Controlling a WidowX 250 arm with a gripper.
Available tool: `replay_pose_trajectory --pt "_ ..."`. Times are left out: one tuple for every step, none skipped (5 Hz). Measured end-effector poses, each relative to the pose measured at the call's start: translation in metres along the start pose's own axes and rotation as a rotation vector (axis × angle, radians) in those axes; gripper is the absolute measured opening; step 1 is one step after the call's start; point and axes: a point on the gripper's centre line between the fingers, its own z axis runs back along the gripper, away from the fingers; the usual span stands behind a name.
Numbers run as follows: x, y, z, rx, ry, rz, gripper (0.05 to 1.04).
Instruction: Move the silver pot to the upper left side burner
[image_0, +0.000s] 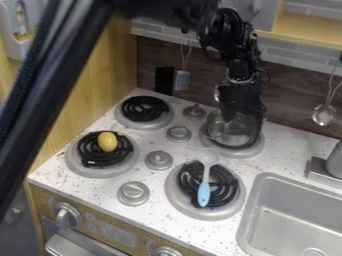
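Note:
The black gripper (242, 111) hangs down at the upper right burner, over the right part of the silver pot (224, 132) and overlapping its rim in the view. The pot stands upright on that burner, and the gripper hides part of its back and right side. At the back left of the stove is the upper left side burner (143, 109), a black coil in a grey round base with nothing on it.
A yellow lemon-like object (107, 142) lies on the lower left burner. Across the lower right burner rests a spoon with a blue handle (204, 193). Grey knobs (179, 133) stand between the burners. The sink (294, 210) is at right, a wooden wall (103, 75) at left.

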Motion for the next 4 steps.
replay_pose_trajectory --pt "0.006 0.007 -0.019 0.016 -0.009 -0.007 1.001" --pt "0.007 0.013 -0.039 0.032 0.005 0.0 1.001" --pt "0.002 0.012 -0.052 0.018 0.034 0.001 0.966" --pt "0.0 0.011 -0.056 0.014 0.031 -0.011 0.672"
